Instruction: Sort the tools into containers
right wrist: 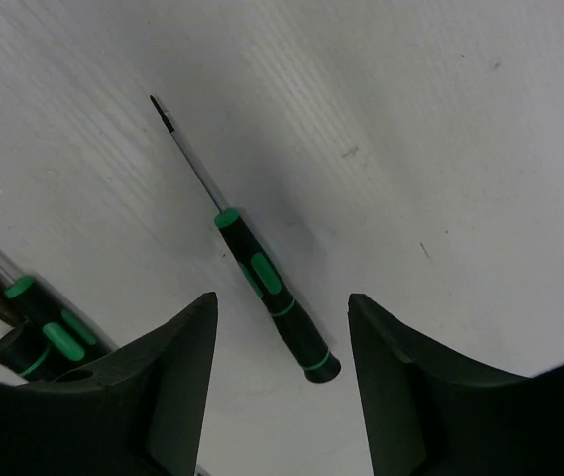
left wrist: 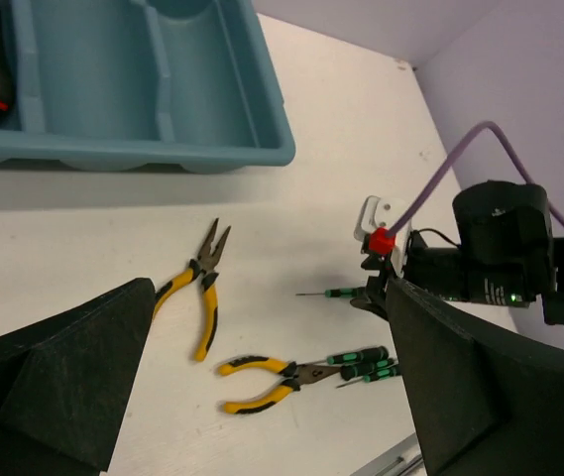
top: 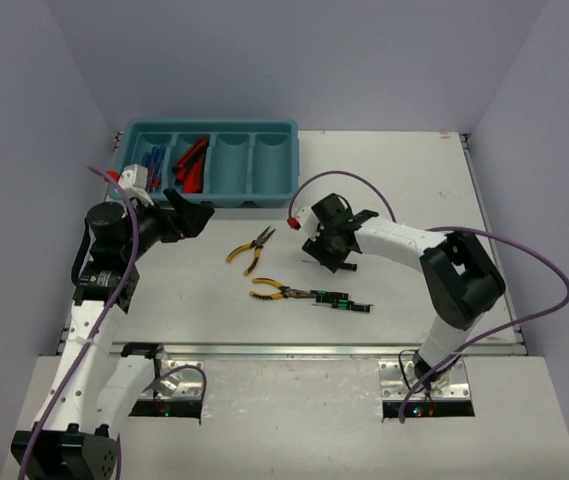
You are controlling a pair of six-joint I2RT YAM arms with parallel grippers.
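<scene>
Under the right hand (right wrist: pixel 282 299), precision screwdriver (right wrist: pixel 261 269), two pliers (top: pixel 252 248) nearby, tray (top: pixel 264 197) beyond

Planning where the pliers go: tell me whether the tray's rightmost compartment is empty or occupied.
Empty. Seen from above, the rightmost compartment shows only bare teal floor, and the part visible in the left wrist view is bare too.

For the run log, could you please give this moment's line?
left end effector: open, empty | right end effector: astride precision screwdriver
</scene>
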